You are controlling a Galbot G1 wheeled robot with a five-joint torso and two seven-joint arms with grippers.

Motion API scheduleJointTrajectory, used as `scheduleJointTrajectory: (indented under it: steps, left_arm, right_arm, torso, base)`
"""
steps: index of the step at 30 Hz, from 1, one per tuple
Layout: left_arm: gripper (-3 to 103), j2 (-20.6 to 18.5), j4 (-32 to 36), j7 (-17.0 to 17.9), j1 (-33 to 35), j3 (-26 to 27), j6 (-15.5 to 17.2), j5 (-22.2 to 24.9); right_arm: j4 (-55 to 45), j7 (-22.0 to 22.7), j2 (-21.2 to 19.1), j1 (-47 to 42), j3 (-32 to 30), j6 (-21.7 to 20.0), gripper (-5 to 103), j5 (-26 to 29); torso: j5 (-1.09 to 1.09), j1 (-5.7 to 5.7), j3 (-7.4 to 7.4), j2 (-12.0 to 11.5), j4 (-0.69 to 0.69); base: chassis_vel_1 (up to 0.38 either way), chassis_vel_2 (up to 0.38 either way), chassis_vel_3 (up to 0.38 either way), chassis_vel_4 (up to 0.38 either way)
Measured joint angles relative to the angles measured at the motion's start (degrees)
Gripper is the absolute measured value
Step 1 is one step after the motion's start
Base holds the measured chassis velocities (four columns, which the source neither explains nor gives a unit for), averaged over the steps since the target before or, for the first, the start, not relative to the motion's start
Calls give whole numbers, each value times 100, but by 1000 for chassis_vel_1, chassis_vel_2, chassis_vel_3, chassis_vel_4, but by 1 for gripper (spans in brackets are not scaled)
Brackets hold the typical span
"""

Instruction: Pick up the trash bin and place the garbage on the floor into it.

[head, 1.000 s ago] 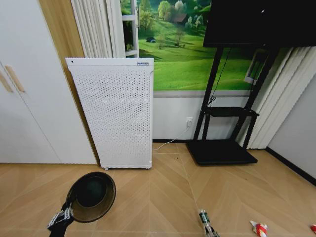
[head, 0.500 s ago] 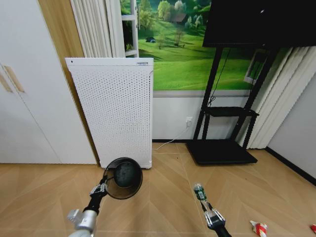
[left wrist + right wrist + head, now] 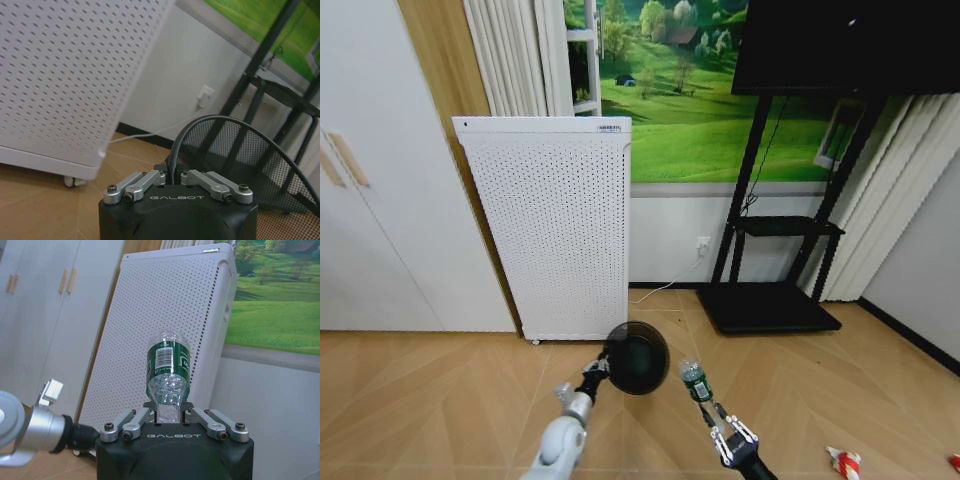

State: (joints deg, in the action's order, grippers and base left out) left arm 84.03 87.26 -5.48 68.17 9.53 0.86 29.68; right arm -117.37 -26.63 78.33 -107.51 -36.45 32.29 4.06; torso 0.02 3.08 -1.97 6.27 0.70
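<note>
My left gripper (image 3: 597,369) is raised in front of the white perforated appliance (image 3: 555,228), its fingers pinched shut on the rim of the black wire-mesh trash bin (image 3: 637,357). The bin hangs off the floor (image 3: 420,400), tipped so its mouth faces back toward me, just below and to the right of the appliance's lower right corner. In my left wrist view the same gripper (image 3: 171,179) has the thin rim wire running up between its closed fingers, with the mesh wall of the bin (image 3: 240,160) curving away beyond it and the appliance (image 3: 65,75) standing close alongside.

My right gripper (image 3: 712,407) is also lifted, to the right of the appliance and just beside the bin. Its fingers are closed on a clear plastic bottle with a green label (image 3: 693,379), which stands nearly upright above them. In my right wrist view the bottle (image 3: 168,372) sits clamped at its lower end in the gripper (image 3: 168,412), with the appliance (image 3: 165,315) behind it.

Farther right of the appliance, near the bottom edge of the head view, a red-and-white piece (image 3: 844,462) lies on the parquet; a second red scrap (image 3: 954,462) shows at the very edge, though too little of it is visible for me to say what it is.
</note>
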Motion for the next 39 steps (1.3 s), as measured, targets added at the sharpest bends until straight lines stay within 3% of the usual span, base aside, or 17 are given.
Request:
scheduleJointTrajectory:
  steps: [4,5,8,14,19,24,28,29,31,33,37,39]
  left_arm:
    - [7,-36,173,-104,405,-257,48,-285]
    - [7,-93,279,-165,562,-277,51,-356]
    - [7,-190,538,-286,858,-286,51,-428]
    - [7,-273,899,-368,1178,-233,33,-497]
    - [7,-412,1558,-441,1417,-235,127,-268]
    - [7,-524,1691,-453,1576,-115,141,-245]
    - [7,-623,1711,-496,1629,36,132,-233]
    - [7,-669,1712,-510,1656,126,119,-218]
    - [7,-687,1715,-513,1671,175,114,-195]
    - [7,-715,1776,-536,1713,351,91,-102]
    - [7,-740,1824,-571,1732,419,90,-20]
    - [7,-736,1865,-581,1752,455,92,24]
  right_arm:
    - [-84,68,-106,188,365,-249,22,-39]
    - [-96,112,-124,241,451,-327,22,-45]
    - [-39,174,-132,358,595,-418,22,-80]
    - [280,246,-63,439,663,-426,22,-147]
    - [539,366,9,532,761,-421,22,-205]
    - [664,449,87,633,802,-503,20,-237]
    - [670,465,97,633,803,-543,31,-246]
    - [671,470,102,627,802,-551,41,-250]
    - [672,471,111,619,802,-553,41,-253]
    - [672,471,145,575,802,-552,58,-274]
    - [689,470,171,546,803,-535,69,-299]
    - [708,470,188,534,809,-518,80,-315]
  torso:
    - [-1,0,0,0,-3]
    - [6,0,0,0,3]
    - [16,-1,1,1,-1]
    - [18,-1,0,0,0]
    - [-14,-1,1,1,-2]
    - [-22,-1,1,1,-7]
    - [-10,-1,1,1,-4]
    - [-9,-1,1,1,-4]
    - [-8,-1,1,1,-3]
    - [-6,-1,1,1,-1]
    - [-4,-1,1,1,-2]
    - [-3,-1,1,1,0]
  base:
    - [0,0,0,0]
    - [0,0,0,0]
    - [0,0,0,0]
    - [0,0,0,0]
    - [0,0,0,0]
    - [0,0,0,0]
    - [0,0,0,0]
    - [0,0,0,0]
    - [0,0,0,0]
    - [0,0,0,0]
    - [0,0,0,0]
    - [0,0,0,0]
